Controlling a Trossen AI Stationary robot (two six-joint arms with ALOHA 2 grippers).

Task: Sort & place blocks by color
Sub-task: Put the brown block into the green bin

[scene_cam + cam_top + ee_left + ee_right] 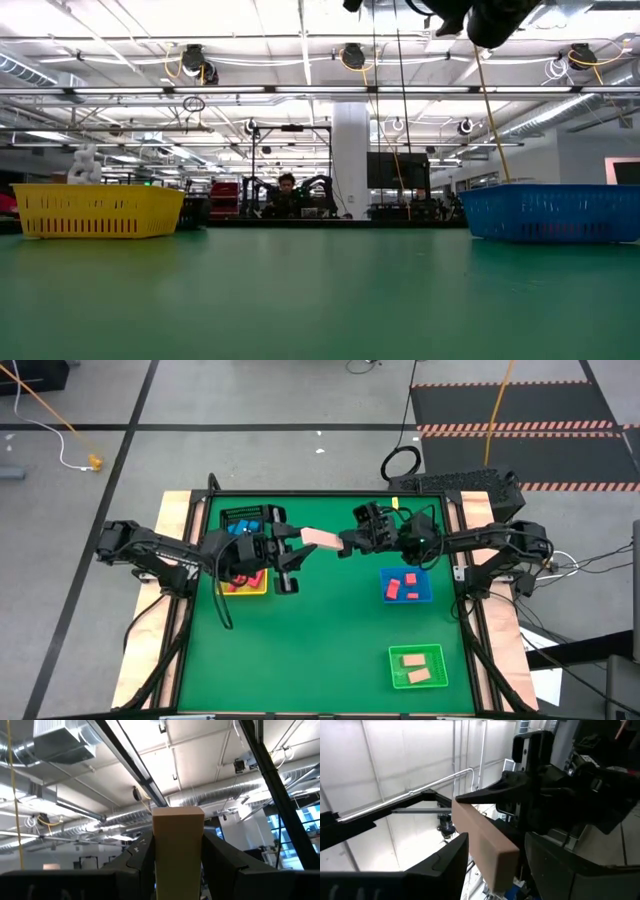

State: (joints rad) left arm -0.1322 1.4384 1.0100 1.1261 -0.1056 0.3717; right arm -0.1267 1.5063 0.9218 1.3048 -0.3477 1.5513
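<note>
A pale tan bar block [322, 538] hangs in the air above the middle of the green table, between my two grippers. My left gripper [300, 538] is shut on the bar's left end and tipped upward. In the left wrist view the bar [177, 845] sticks out past the fingers. My right gripper [347, 542] is open at the bar's other end. In the right wrist view its fingers [445, 862] stand on either side of the bar [485, 845]. I cannot tell whether they touch it. My left gripper pinches the tan bar's two long sides [162, 865] between its two fingers, at the end nearer the table's left. The fingers come from the left, slanting upward, and lie along the bar. The bar sticks out beyond them toward the right gripper, lifted clear of the table.
A yellow tray [262, 592] with red blocks and a black wire basket [228, 515] with blue blocks sit at the left. A blue tray [425, 590] with red blocks and a green tray [437, 672] with tan blocks sit at the right. Bare green mat lies toward the near edge.
</note>
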